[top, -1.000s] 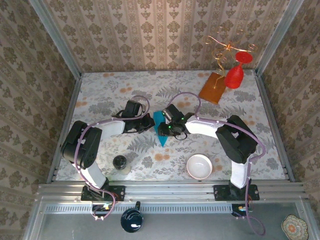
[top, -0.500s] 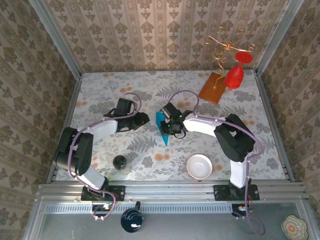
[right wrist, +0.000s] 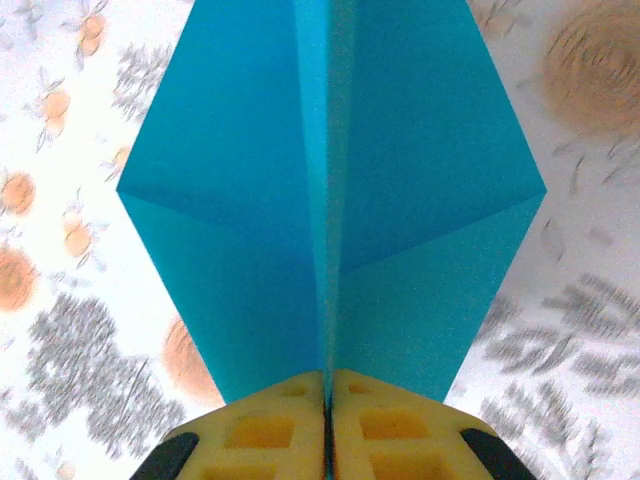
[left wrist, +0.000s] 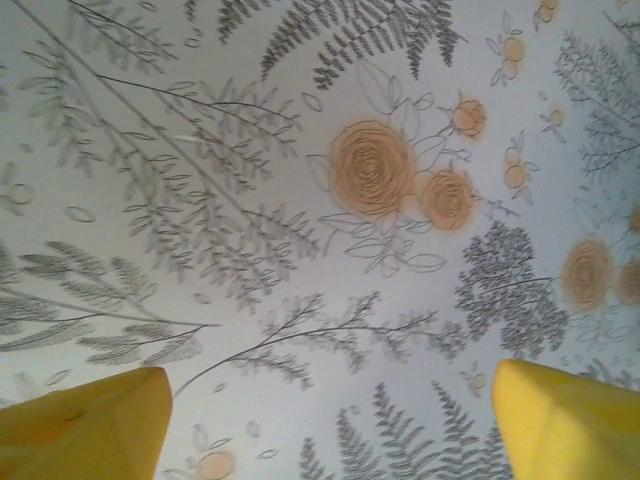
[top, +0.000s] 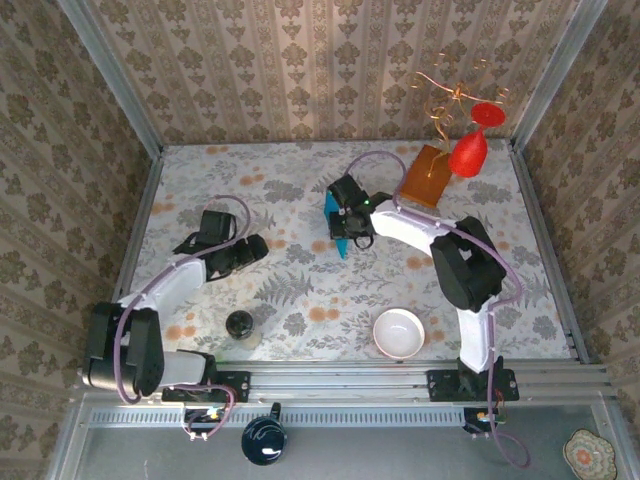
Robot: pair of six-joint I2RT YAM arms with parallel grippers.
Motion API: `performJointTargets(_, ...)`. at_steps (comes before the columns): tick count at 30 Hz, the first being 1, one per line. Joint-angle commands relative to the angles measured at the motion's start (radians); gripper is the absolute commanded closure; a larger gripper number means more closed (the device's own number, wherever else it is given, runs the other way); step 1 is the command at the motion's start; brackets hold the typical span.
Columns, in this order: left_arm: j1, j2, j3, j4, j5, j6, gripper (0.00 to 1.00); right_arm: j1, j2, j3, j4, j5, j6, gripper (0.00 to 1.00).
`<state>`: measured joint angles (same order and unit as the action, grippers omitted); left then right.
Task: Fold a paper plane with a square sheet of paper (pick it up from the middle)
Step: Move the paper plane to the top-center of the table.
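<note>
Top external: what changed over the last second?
The left gripper let go of the paper plane, opened and pulled back left. The right gripper shut on the plane and carried it toward the far side. Unmoved: white bowl, dark jar, orange-brown board, red ornament.

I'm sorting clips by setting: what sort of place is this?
Likely a staged robot test cell, not a real room: wallpapered walls set inside an aluminium frame, a floral tablecloth, and arm bases bolted to a metal rail.
</note>
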<state>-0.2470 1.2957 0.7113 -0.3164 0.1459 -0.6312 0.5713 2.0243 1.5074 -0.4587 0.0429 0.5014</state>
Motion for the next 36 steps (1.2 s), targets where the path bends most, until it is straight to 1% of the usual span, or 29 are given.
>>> performJointTargets(1, 0.009, -0.043, -0.025, -0.051, -0.069, 0.046, 0.11, -0.030, 0.073, 0.081, -0.115, 0.038, -0.064, 0.87)
performJointTargets(8, 0.012, -0.047, -0.027, -0.057, -0.069, 0.058, 0.06, -0.062, 0.180, 0.218, -0.208, 0.061, -0.098, 0.84)
performJointTargets(14, 0.012, -0.047, -0.024, -0.056, -0.069, 0.061, 0.00, -0.067, 0.213, 0.246, -0.233, 0.058, -0.098, 0.76)
performJointTargets(19, 0.012, -0.044, -0.020, -0.054, -0.066, 0.061, 0.00, -0.070, 0.227, 0.246, -0.238, 0.058, -0.089, 0.68)
performJointTargets(27, 0.012, -0.041, -0.006, -0.062, -0.065, 0.064, 0.00, -0.071, 0.264, 0.264, -0.251, 0.076, -0.087, 0.61)
performJointTargets(36, 0.012, -0.020, 0.010, -0.069, -0.058, 0.065, 0.00, -0.071, 0.292, 0.263, -0.249, 0.142, -0.092, 0.52)
